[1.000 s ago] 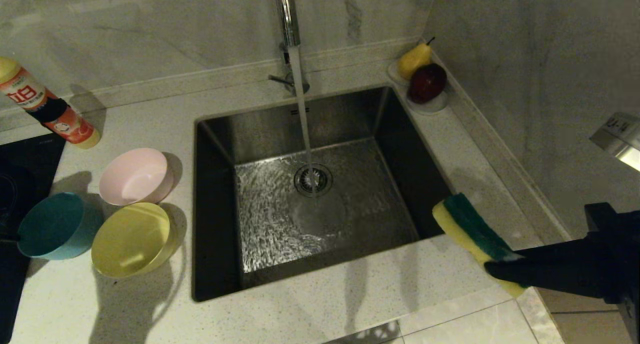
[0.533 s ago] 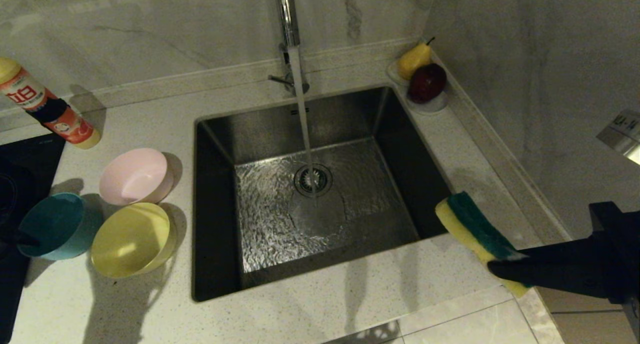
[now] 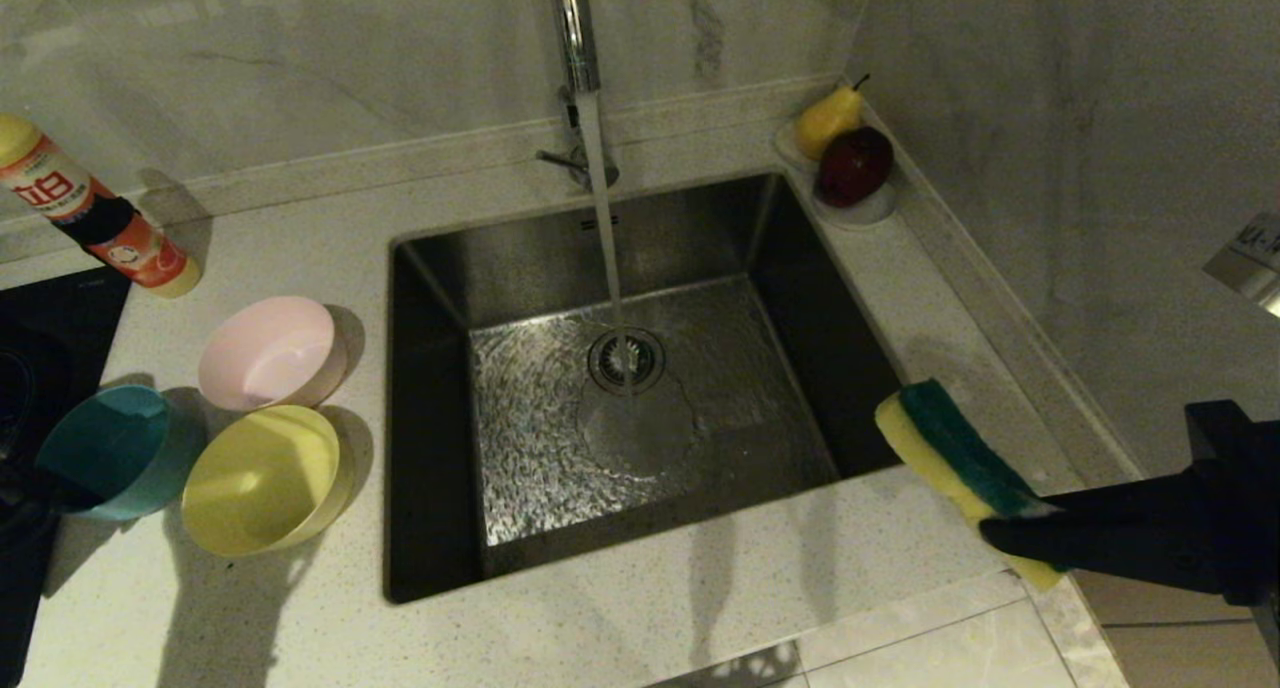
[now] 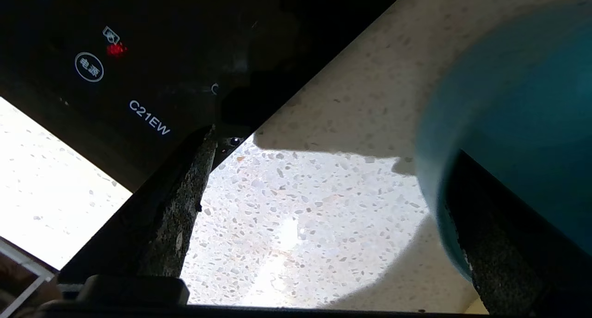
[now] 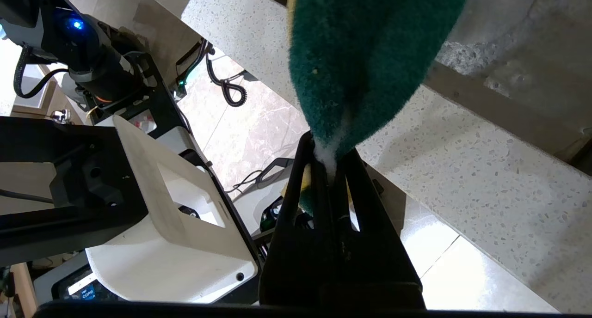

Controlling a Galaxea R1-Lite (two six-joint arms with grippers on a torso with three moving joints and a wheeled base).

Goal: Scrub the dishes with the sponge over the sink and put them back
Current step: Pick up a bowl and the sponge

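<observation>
Three dishes stand on the counter left of the sink [image 3: 430, 448]: a pink bowl [image 3: 272, 353], a yellow bowl [image 3: 265, 478] and a blue bowl [image 3: 105, 450]. My left gripper [image 3: 40, 496] is at the blue bowl's outer edge. In the left wrist view that gripper [image 4: 330, 144] is wide open over the speckled counter. One of its fingers [image 4: 499, 248] overlaps the blue bowl [image 4: 518, 91]; nothing is gripped. My right gripper [image 3: 1000, 530] hovers by the sink's front right corner, shut on the sponge [image 3: 950, 458]. In the right wrist view the sponge's green face [image 5: 365, 54] sticks out beyond the gripper [image 5: 330, 156].
Water runs from the tap [image 3: 572, 28] onto the drain strainer [image 3: 626, 360]. A detergent bottle [image 3: 100, 218] stands at the back left beside a black hob [image 3: 40, 348]. A white dish with a pear and an apple [image 3: 850, 163] sits in the back right corner against the wall.
My left gripper's fingers have spread wider, and its dark fingertip has slid a little lower at the blue bowl's edge. The right gripper and sponge have barely moved.
</observation>
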